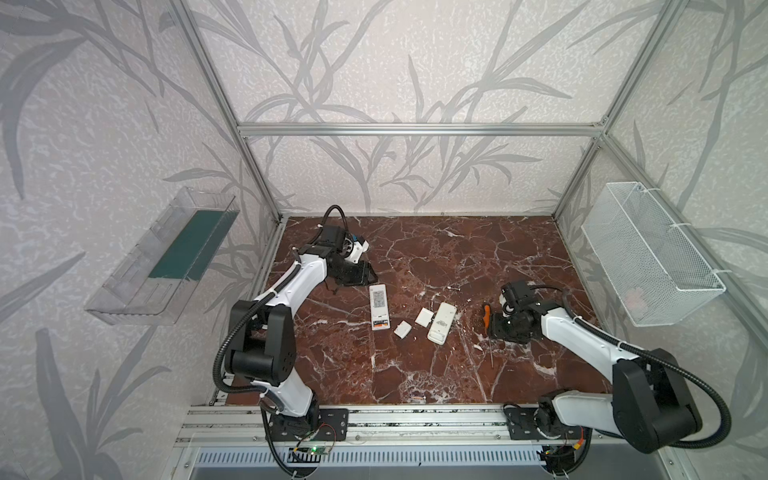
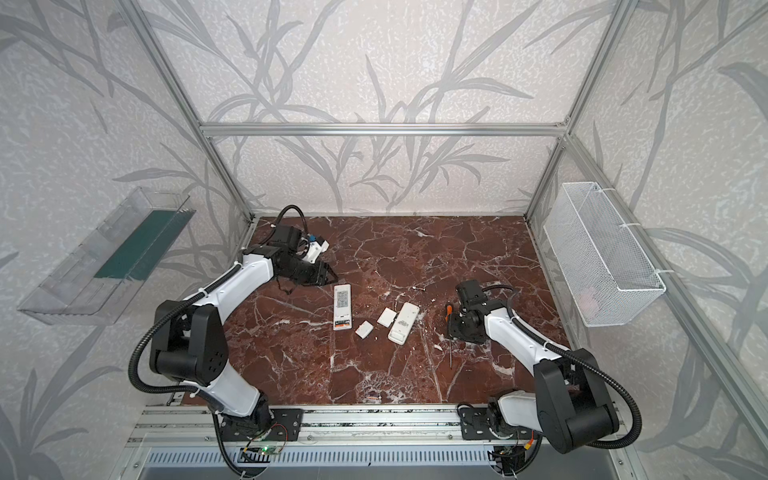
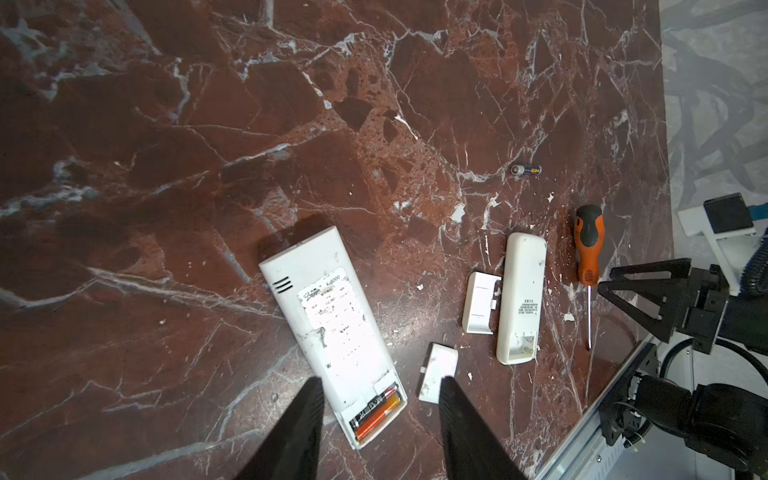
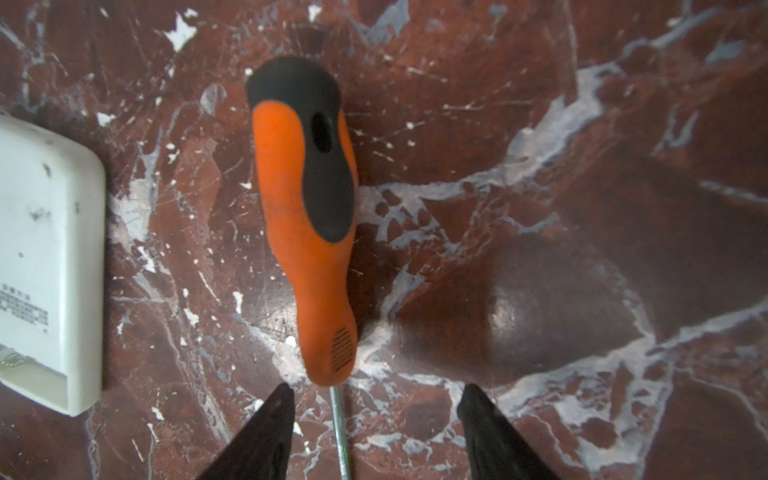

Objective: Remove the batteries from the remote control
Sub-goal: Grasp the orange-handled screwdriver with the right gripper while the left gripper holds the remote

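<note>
A long white remote control lies back-up on the marble, also in both top views. Its open compartment holds two batteries, one black and one orange. A loose battery lies further back. A shorter white remote shows an empty compartment. My left gripper hangs open above the long remote, a finger showing either side of the battery end. My right gripper stands open astride the shaft of the orange-handled screwdriver, not touching it.
Two small white covers lie between the remotes. A white wire basket hangs on the right wall and a clear tray on the left wall. An aluminium rail runs along the front edge.
</note>
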Controlling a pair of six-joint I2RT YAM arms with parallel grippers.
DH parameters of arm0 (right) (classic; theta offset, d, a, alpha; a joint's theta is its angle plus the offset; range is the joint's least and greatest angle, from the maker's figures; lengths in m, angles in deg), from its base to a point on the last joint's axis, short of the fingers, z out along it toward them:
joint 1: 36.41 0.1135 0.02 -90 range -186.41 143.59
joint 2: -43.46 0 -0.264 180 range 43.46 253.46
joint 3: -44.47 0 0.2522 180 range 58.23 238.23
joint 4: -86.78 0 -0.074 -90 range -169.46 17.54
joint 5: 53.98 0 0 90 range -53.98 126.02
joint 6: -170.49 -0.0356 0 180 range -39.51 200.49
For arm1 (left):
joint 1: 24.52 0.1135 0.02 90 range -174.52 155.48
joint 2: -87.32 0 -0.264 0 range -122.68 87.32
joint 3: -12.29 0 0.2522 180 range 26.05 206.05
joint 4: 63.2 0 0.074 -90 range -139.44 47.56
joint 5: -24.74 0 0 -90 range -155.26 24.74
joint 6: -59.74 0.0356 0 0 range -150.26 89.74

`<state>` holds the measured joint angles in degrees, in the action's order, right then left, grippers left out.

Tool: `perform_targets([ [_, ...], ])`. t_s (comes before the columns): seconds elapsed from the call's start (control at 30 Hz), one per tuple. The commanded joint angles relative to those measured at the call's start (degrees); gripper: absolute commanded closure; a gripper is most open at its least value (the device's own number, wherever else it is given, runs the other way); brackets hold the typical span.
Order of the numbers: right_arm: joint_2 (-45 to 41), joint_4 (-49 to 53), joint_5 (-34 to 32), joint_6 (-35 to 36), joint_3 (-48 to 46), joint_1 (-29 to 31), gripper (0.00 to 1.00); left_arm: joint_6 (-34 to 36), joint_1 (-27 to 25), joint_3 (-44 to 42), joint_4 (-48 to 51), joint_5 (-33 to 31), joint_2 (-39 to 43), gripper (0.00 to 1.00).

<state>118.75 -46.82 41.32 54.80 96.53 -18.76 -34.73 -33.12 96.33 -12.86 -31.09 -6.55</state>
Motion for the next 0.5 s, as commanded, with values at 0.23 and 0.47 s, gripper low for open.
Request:
perform_targets([
  [0.23,6.6,-3.4,-2.2,-0.9,1.9,3.2,0.60,-4.2,-1.6,-9.0,-11.9,-4.2,9.7,0.52],
  [0.47,9.2,-5.4,-3.4,-0.5,2.5,5.2,0.74,-7.5,-1.7,-19.1,-24.9,-6.5,19.4,0.46],
])
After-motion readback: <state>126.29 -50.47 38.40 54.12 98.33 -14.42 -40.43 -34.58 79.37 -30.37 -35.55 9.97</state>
